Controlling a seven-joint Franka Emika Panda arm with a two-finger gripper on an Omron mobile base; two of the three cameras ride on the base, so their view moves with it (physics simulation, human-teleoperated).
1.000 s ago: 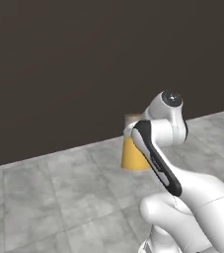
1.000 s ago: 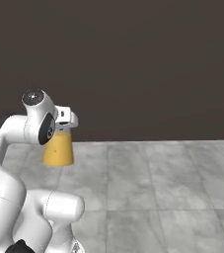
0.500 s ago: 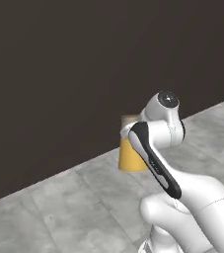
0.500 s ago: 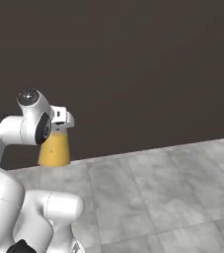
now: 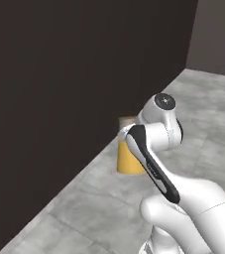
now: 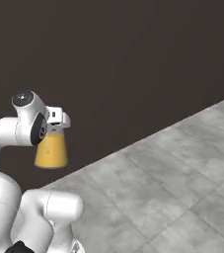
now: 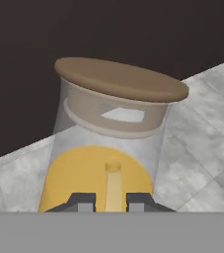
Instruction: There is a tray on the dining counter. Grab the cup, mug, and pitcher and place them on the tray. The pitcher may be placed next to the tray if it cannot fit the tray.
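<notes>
Flat, even rendered light; no clear source direction. Dark brown wall (image 6: 133,59) dim, nearly featureless. Grey marbled floor tiles (image 6: 182,173) evenly lit, no cast shadows visible. White robot arm (image 5: 193,198) shows soft shading, no glare. Base views soft, slightly blurred, low resolution. Clear glass conical pitcher with orange liquid (image 7: 103,163) close, soft-edged in hand view.

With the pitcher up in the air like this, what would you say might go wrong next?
1. The pitcher hangs off the floor in the hand, whose fingertips show only low against the glass, so a slip while the base turns seems possible.
2. It is partly filled with orange liquid under a brown lid; tilting might slosh it.
3. The dark wall stands close beside the arm, so a wide swing could clip it.
</notes>
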